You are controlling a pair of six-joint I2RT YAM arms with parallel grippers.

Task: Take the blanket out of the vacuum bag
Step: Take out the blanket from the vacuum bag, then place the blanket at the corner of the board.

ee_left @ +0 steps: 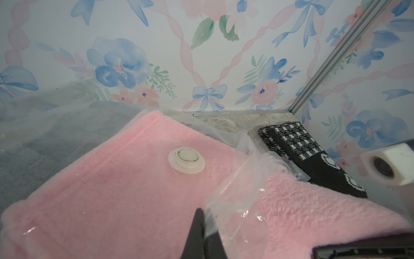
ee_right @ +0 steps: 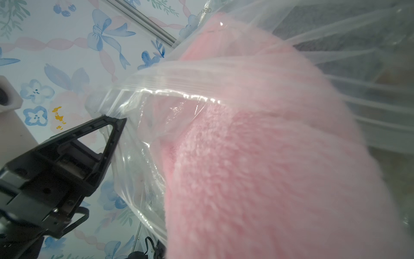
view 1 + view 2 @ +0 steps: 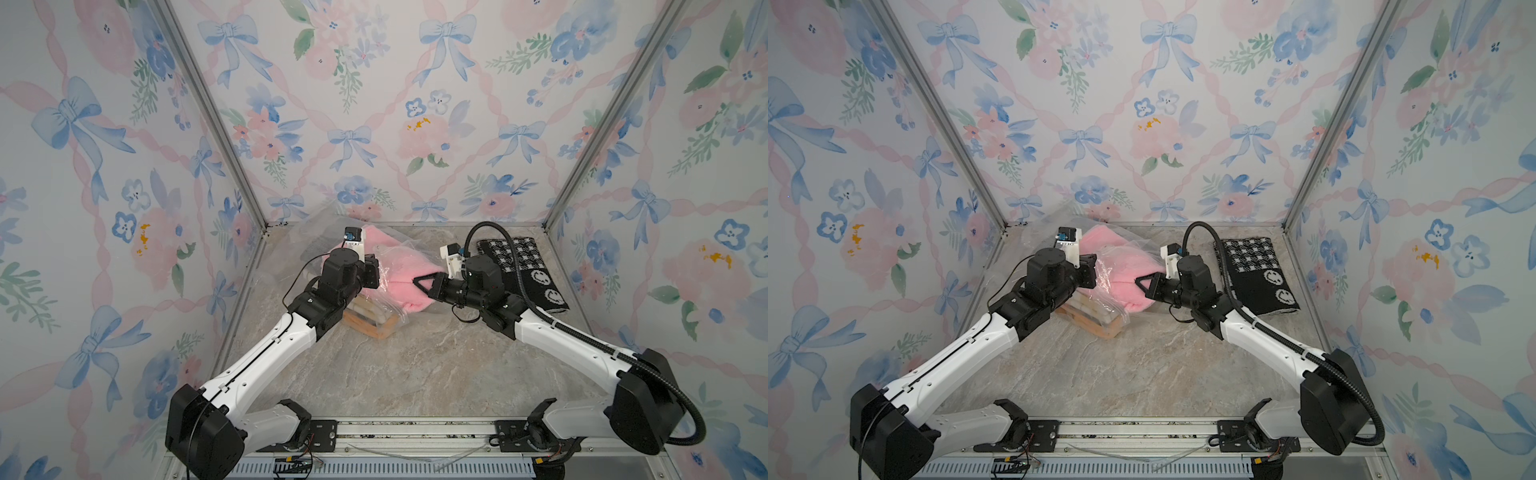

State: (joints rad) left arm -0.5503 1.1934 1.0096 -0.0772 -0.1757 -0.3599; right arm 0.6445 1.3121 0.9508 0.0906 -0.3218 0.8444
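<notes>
The clear vacuum bag (image 3: 316,245) (image 3: 1038,237) lies at the back left of the table, its round white valve cap (image 1: 186,160) on top. A fluffy pink blanket (image 3: 399,278) (image 3: 1125,274) (image 1: 125,190) sticks halfway out of the bag's open mouth (image 2: 170,85). My left gripper (image 1: 202,226) (image 2: 114,120) is shut on the plastic rim of that mouth. My right gripper (image 3: 415,282) (image 3: 1138,280) meets the blanket's free end from the right. Its fingertips are buried in pink pile (image 2: 268,157), shut on the blanket.
A grey cloth (image 1: 56,134) and folded cream and orange things (image 3: 370,322) also lie in the bag. A folded black-and-white blanket with smiley faces (image 3: 523,270) (image 3: 1254,270) lies at the back right. Flowered walls close three sides.
</notes>
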